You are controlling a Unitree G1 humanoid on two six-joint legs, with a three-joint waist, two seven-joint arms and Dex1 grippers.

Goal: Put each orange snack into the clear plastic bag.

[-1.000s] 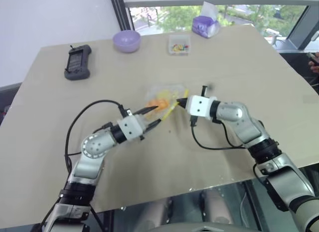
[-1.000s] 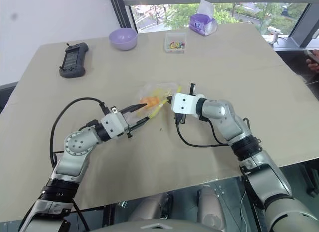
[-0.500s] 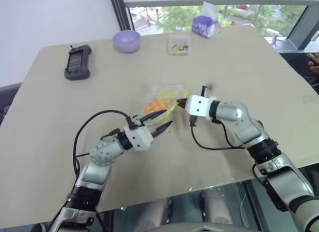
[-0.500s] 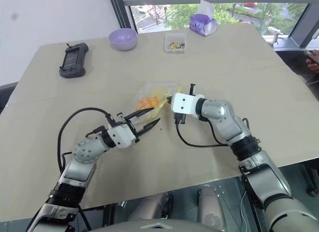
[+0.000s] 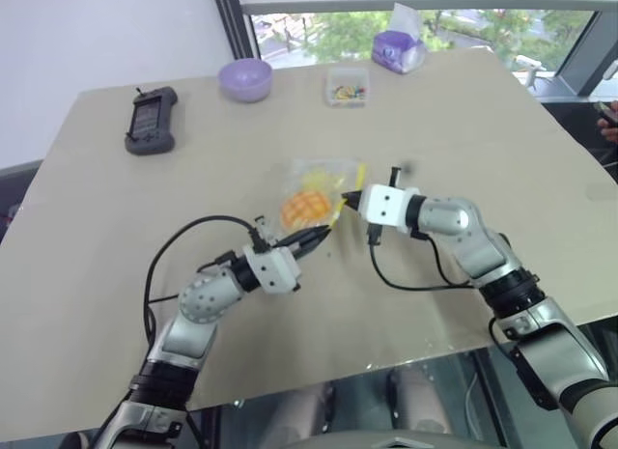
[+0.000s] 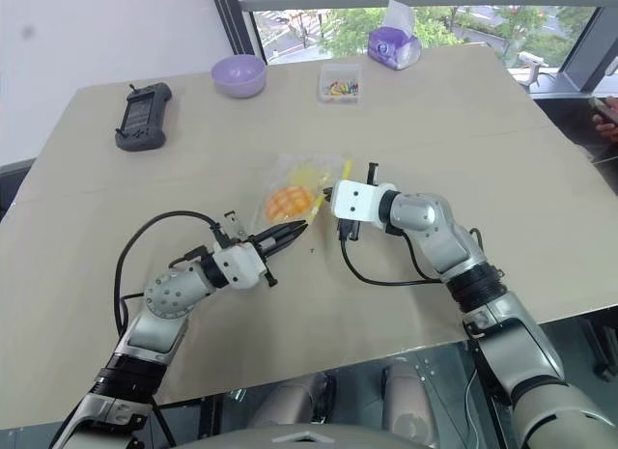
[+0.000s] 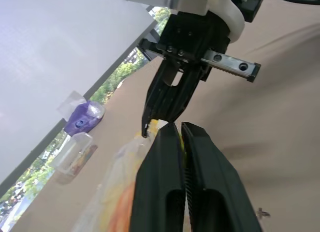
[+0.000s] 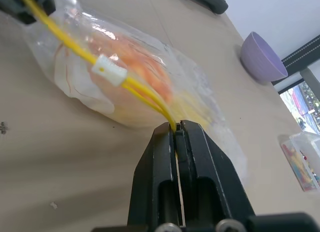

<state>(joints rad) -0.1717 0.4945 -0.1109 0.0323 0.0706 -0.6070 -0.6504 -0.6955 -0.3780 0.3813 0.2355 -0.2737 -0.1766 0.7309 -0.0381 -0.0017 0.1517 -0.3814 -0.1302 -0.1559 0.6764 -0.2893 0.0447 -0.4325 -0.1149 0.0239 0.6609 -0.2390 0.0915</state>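
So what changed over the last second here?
The left gripper moved right beside the clear plastic bag, the orange snack already inside, then shut near the yellow zip strip. The right gripper stayed shut on that strip, in place.

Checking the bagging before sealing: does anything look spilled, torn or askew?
Nothing stands out. The snack sits inside the bag, which is held up at one edge; both the right gripper and the left gripper are shut on its yellow zip strip.
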